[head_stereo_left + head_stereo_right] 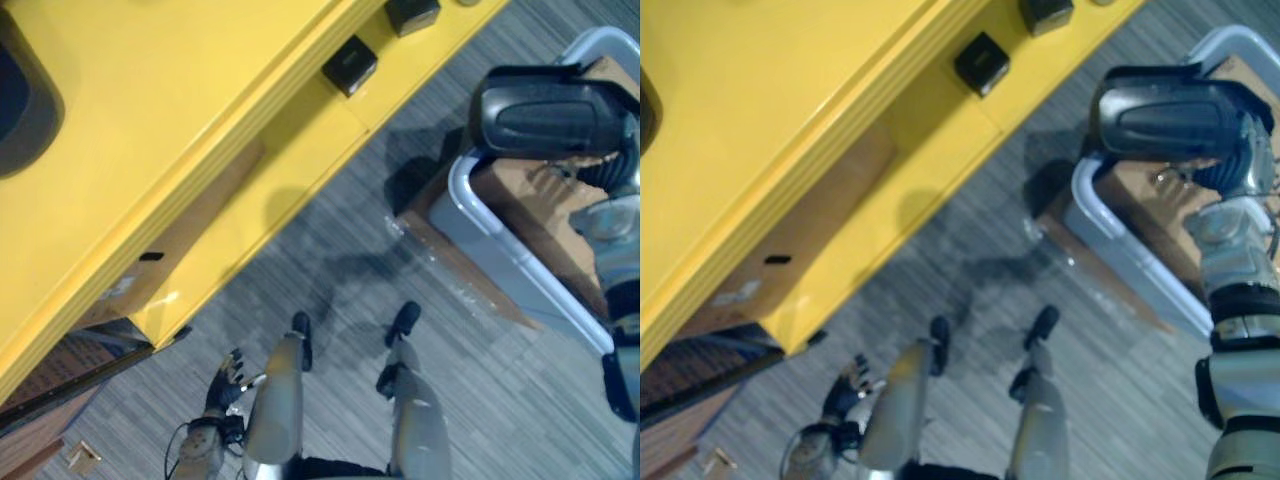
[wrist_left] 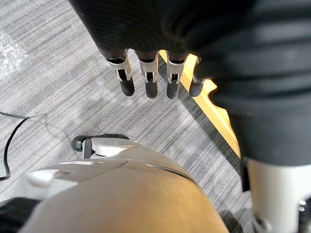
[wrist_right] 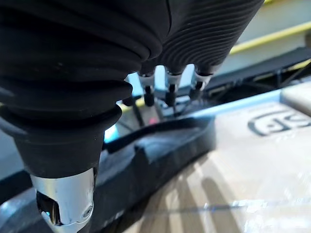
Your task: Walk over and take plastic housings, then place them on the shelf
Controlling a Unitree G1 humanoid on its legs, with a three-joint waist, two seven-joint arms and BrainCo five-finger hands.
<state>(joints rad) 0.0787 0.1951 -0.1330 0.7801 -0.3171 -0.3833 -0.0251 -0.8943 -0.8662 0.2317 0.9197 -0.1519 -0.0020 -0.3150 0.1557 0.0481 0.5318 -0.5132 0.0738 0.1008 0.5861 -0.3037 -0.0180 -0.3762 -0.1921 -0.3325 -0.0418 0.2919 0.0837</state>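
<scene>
One dark plastic housing [image 1: 1165, 115] is close to the open right hand [image 1: 1228, 168] at the grey bin [image 1: 1120, 250].

Head eyes look steeply down, sharing yellow shelf [image 1: 200, 130] and grey bin [image 1: 520, 270]; wrist cameras sit close behind the left hand [image 2: 151, 82] and right hand [image 3: 170, 90].
</scene>
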